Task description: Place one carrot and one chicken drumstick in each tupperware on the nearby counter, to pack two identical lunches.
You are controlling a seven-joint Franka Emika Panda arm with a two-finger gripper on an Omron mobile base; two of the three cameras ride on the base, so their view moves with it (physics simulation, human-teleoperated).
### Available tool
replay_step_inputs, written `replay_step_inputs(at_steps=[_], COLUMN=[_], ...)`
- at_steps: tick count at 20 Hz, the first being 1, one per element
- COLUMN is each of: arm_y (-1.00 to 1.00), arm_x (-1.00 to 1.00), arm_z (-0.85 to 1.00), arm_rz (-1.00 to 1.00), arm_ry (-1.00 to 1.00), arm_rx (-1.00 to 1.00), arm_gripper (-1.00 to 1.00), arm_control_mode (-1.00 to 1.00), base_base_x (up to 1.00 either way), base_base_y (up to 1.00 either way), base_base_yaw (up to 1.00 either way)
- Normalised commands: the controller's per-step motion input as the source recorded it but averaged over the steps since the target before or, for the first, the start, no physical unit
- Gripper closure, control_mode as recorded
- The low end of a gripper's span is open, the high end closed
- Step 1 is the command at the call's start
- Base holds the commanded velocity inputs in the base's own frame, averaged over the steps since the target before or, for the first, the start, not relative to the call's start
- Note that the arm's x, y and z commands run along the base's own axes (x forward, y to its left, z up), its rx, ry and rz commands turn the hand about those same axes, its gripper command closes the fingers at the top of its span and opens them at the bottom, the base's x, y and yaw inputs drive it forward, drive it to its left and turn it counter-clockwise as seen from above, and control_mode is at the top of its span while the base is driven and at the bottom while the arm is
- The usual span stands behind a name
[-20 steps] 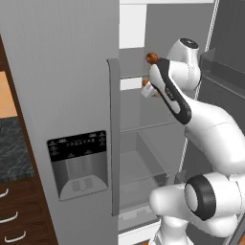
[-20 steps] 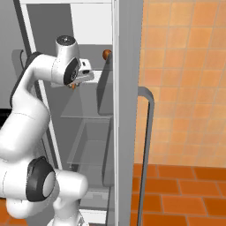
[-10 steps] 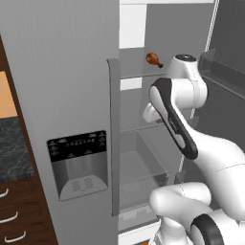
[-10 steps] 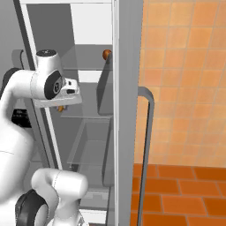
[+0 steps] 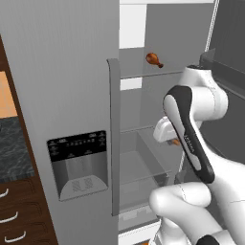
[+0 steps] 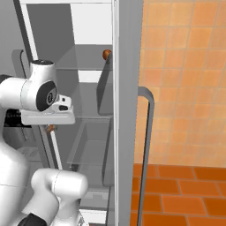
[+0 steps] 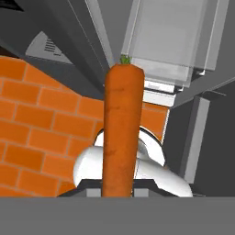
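Observation:
My gripper (image 7: pixel 119 184) is shut on a long orange carrot (image 7: pixel 121 128), which runs up the middle of the hand view with its green stub at the far end. In the base views the hand (image 5: pixel 165 131) hangs in front of the open fridge at middle-shelf height, and a bit of the carrot (image 5: pixel 176 141) (image 6: pixel 50 128) pokes out beneath it. One chicken drumstick (image 5: pixel 154 59) (image 6: pixel 106 54) lies on the upper glass shelf, above the hand. A strip of the black marbled counter (image 5: pixel 9 148) shows at the far left. The tupperware is out of view.
The grey fridge door with its ice dispenser (image 5: pixel 79 162) stands to the left, with a vertical handle (image 5: pixel 114 139). A clear drawer (image 5: pixel 146 158) sits low inside the fridge. The other door with its long handle (image 6: pixel 145 150) is on the right, before an orange tiled wall. Dark cabinet drawers (image 5: pixel 12 215) sit under the counter.
The arm has swung the hand down from the upper shelf to middle height and back out of the fridge, carrying the carrot. The drumstick has stayed on its shelf.

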Motion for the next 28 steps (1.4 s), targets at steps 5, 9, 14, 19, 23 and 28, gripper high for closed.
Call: replay_step_inputs(at_steps=[5,9,14,19,23,28], arm_y=[-0.02,0.0,0.0,0.0,0.0,0.0], arm_x=[-0.88,-0.63,-0.27,0.0,0.0,0.0], arm_z=[-0.34,-0.16,-0.04,0.0,0.0,0.0], arm_rz=[-0.01,-0.02,0.0,0.0,0.0,0.0], arm_ry=[0.03,0.03,0.0,0.0,0.0,0.0], arm_rx=[0.0,0.0,0.0,0.0,0.0,0.0], arm_gripper=[1.0,1.0,1.0,1.0,1.0,1.0], arm_control_mode=[-1.0,-1.0,1.0,1.0,1.0,1.0], base_base_x=[0.0,0.0,-0.38,-0.11,-0.03,-0.03], base_base_y=[0.0,0.0,0.12,0.96,1.0,1.0], base_base_yaw=[0.0,0.0,0.0,0.0,0.0,0.0])
